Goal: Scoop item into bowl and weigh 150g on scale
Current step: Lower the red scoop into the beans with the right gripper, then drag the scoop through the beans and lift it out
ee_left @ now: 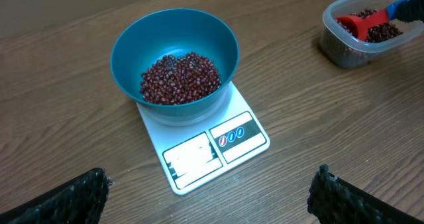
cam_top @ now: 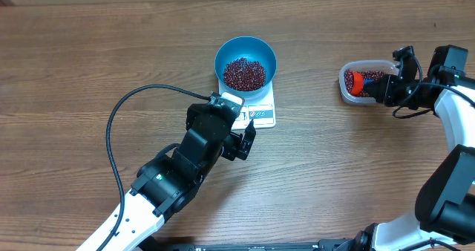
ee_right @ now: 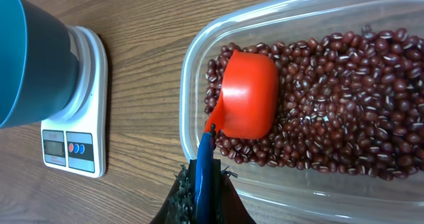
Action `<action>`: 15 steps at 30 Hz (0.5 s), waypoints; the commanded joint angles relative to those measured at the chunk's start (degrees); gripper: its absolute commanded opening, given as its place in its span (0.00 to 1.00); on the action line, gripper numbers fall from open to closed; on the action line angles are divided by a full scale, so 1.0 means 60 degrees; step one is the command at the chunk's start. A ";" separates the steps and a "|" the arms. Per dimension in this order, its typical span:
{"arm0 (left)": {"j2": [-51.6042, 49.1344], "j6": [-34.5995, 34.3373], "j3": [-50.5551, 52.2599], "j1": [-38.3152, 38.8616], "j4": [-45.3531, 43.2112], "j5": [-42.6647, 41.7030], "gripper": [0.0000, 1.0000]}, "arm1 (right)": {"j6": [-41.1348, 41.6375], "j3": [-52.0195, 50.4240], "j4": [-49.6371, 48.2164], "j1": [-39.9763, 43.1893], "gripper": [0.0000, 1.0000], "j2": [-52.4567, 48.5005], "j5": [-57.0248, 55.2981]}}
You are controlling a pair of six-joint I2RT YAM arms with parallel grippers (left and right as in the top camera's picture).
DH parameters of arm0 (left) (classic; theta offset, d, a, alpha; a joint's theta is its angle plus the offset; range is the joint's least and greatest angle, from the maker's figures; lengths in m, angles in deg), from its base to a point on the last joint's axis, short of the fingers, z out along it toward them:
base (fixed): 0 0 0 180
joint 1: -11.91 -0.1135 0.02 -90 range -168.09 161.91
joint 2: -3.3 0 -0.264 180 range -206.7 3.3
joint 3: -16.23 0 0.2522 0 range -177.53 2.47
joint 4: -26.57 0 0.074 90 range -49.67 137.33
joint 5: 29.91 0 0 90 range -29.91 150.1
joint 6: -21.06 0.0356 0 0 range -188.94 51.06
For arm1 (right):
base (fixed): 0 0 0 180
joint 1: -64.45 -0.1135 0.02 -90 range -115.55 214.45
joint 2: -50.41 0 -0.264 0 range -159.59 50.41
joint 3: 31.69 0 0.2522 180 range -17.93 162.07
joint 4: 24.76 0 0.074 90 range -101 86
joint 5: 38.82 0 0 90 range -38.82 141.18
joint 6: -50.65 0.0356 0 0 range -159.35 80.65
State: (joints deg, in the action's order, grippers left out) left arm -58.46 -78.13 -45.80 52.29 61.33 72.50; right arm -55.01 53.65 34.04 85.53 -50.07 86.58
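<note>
Over the tub (ee_right: pixel 190 85), right pincer (ee_right: pixel 202 192) clamps the scoop (ee_right: pixel 248 95) handle, left pincer (ee_left: pixel 211 177) gapes, scale (ee_left: pixel 248 118) display seemingly unreadable.

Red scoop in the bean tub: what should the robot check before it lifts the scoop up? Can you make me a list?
1. Is the right end effector shut on the blue handle of the scoop: ok.
2. Is the scoop down among the beans in the clear tub: ok.
3. Is the scoop full of beans: cannot tell, only its rounded back shows.
4. Is the blue bowl sitting on the scale, with beans inside: ok.
5. Can the scale's display be read: cannot tell, it looks washed out.
6. Is the left end effector open and not touching the bowl: ok.
</note>
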 commanded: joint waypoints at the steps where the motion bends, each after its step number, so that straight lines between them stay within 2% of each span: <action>1: 0.0157 0.0146 -0.0058 -0.0040 -0.0036 -0.0051 1.00 | 0.0146 0.0066 0.0087 0.0142 0.04 -0.0251 0.0455; 15: 0.0433 0.0171 -0.0058 -0.0040 -0.0036 -0.0029 1.00 | 0.0648 0.0066 0.0109 0.1508 0.04 -0.0259 0.1727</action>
State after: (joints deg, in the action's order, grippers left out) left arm -57.45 -77.91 -45.82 52.29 61.33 72.50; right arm -51.73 53.65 34.92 93.05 -51.36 92.30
